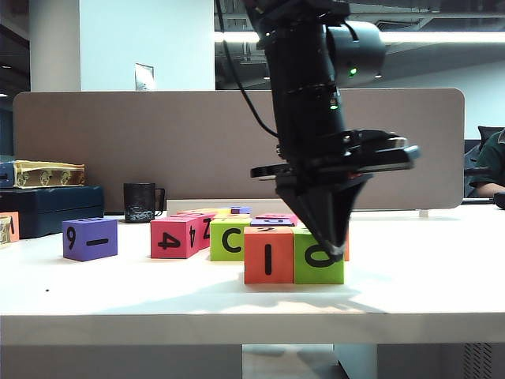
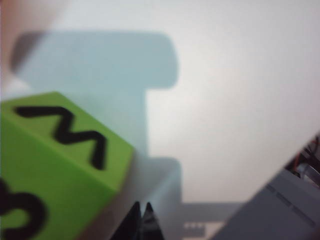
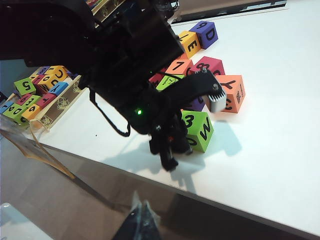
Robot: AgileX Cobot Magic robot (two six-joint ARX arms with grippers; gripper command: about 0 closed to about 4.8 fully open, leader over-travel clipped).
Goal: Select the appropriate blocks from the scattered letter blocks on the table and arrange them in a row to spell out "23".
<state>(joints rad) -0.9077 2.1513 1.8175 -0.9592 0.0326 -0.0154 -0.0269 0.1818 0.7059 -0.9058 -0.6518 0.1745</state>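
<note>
On the white table (image 1: 434, 284), an orange block (image 1: 268, 254) showing "I" stands touching a lime-green block (image 1: 318, 259) showing "O", side by side near the front edge. My left gripper (image 1: 337, 251) points down at the green block's front right corner, shut with nothing between its fingers. In the left wrist view the shut tips (image 2: 141, 207) sit just beside the green block (image 2: 55, 165), which shows "3" and "W". The right wrist view shows that block (image 3: 197, 130) behind the left arm. My right gripper (image 3: 141, 210) is shut and empty, off the table's front edge.
A lime-green "C" block (image 1: 230, 239), a pink "4" block (image 1: 177, 237) and a purple block (image 1: 89, 238) stand left of the pair, with more blocks behind. A black mug (image 1: 140, 202) and a dark case (image 1: 47, 209) are at the back left. A tray of spare blocks (image 3: 35, 95) lies on the table's left end.
</note>
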